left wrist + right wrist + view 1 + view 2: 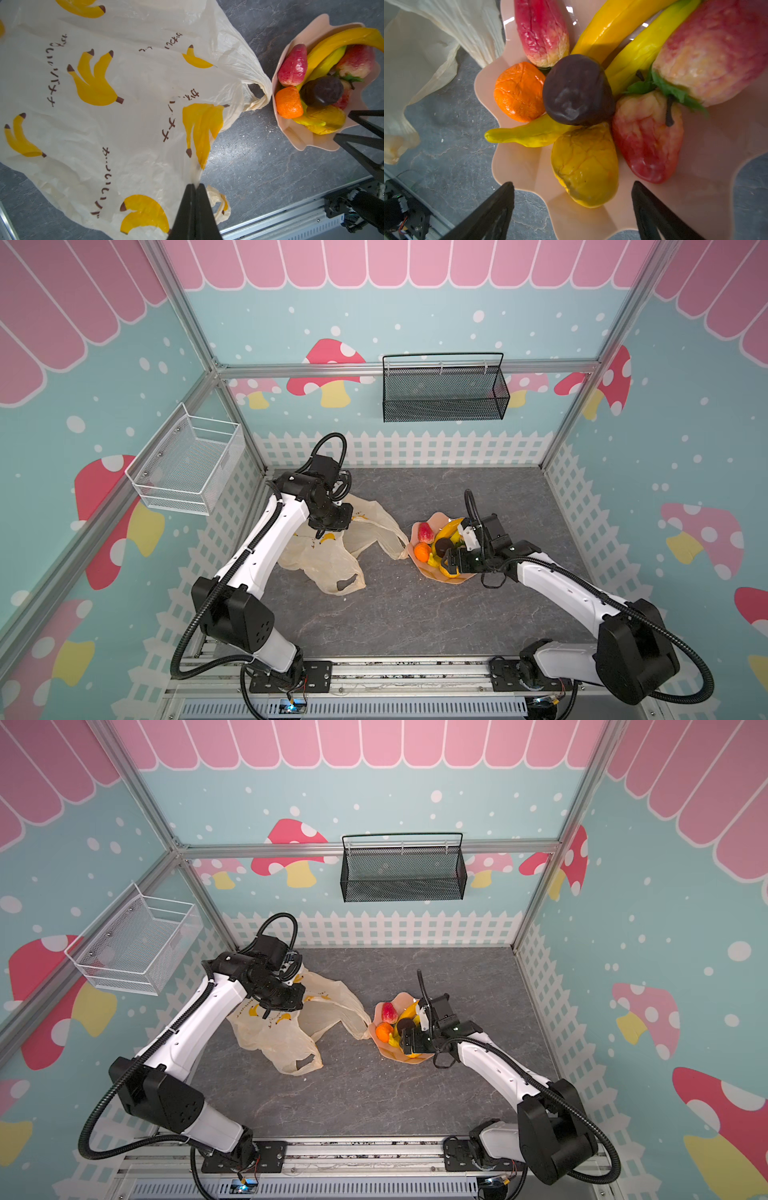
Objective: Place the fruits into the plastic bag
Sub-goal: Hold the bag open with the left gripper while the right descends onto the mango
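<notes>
The left claw [195, 186] is fully closed, its tips pinching a thin fold of the bag [108, 116], with the film drawn taut up to them. The bag lies crumpled on the bench [259, 162] just beside the plate [299, 139], on the left arm's side of it. One handle loop [257, 99] reaches the plate's rim.

The right claw [572, 184] hangs over the edge of the plate farthest from the back wall. Its jaws are wide apart and it holds nothing. Its fingers [500, 203] flank a lumpy yellow fruit [583, 164] without touching it.

The fruits [436, 543] are heaped on the plate. A dark piece [577, 91] sits on top in the middle. An orange [519, 91] and a strawberry [542, 31] lie on the plate's bag side, and bananas [612, 25] lie just behind the dark piece.
</notes>
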Available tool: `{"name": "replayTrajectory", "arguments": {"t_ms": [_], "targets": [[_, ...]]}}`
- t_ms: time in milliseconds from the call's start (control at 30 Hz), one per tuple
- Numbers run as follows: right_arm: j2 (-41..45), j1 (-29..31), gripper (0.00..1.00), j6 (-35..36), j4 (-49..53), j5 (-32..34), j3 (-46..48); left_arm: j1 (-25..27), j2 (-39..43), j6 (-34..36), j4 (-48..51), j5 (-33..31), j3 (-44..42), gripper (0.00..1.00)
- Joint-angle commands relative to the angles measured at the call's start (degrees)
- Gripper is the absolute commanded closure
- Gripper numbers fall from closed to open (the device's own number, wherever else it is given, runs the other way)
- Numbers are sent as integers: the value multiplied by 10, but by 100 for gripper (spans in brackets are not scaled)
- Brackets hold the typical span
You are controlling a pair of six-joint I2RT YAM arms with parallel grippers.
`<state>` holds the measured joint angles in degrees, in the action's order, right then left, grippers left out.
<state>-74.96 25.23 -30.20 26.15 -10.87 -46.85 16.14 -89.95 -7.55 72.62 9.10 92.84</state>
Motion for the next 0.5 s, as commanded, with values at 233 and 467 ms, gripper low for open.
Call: {"name": "replayTrajectory", "arguments": {"t_ms": [233,467], "targets": [[-32,18,17,-25,3,61,-16,-2,57,-26,14,45,-39,100],[-51,26,20,-33,-15,69,-16,25,72,-28,13,52,-63,100]]}}
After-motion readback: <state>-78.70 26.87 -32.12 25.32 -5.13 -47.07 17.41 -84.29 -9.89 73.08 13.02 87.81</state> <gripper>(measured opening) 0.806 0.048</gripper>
